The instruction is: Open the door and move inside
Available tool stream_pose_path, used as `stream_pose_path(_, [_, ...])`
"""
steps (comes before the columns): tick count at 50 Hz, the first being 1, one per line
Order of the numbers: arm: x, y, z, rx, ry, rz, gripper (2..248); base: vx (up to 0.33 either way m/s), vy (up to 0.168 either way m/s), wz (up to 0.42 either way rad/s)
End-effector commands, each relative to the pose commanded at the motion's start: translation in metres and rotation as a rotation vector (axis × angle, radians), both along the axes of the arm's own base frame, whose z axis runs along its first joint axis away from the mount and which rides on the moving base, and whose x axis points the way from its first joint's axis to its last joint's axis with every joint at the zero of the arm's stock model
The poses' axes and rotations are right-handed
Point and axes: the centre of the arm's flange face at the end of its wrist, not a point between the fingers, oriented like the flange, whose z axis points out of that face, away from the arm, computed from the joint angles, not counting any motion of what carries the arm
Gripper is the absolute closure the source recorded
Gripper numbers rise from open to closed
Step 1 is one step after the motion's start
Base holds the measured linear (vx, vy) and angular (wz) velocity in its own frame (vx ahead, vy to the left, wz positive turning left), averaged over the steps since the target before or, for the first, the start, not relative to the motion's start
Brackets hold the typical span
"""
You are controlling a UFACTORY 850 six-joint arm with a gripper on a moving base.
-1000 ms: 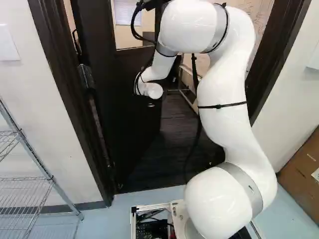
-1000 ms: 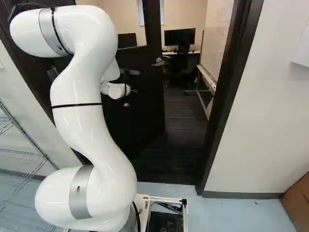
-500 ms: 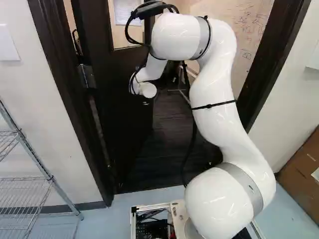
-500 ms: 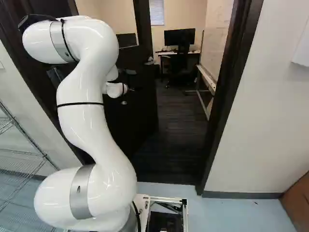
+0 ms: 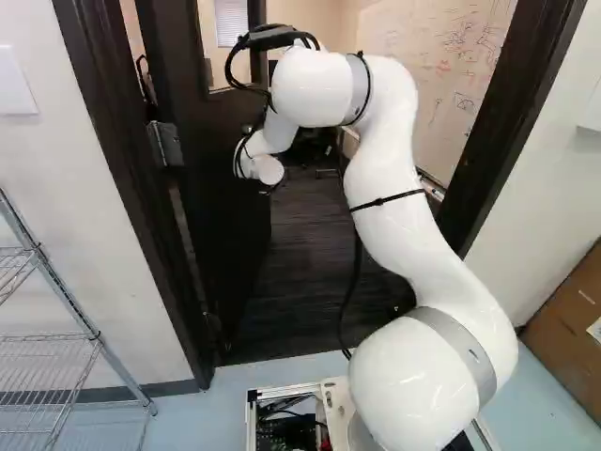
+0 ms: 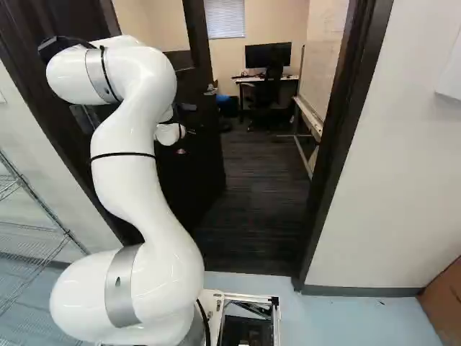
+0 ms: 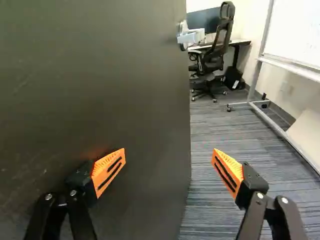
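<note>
Fingers (image 7: 169, 152) wide apart near the door (image 7: 110, 75), in wrist view only

Fingers (image 7: 107, 172) spread wide, orange pads angled inward. Dark door (image 7: 120, 90) behind one, striped grey carpet (image 7: 212, 150) behind other, door's edge between. Silver handle (image 7: 188, 37) farther ahead near that edge. Beyond: black office chair (image 7: 214, 57) by counter (image 7: 243, 42), monitor (image 7: 202, 19) above; whiteboard (image 7: 295, 30) on wheeled frame (image 7: 256, 80) beside wall.
</note>
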Motion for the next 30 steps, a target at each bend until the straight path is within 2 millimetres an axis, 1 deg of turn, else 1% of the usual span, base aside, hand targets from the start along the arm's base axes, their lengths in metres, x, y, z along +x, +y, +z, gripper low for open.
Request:
stream_pose_path(12, [0.006,0.015,-0.002,-0.009,-0.014,0.034,3,0.000,0.000,0.000])
stream_pose_path(30, [0.006,0.024,-0.004,-0.040,-0.007,0.090,3,0.000,0.000,0.000])
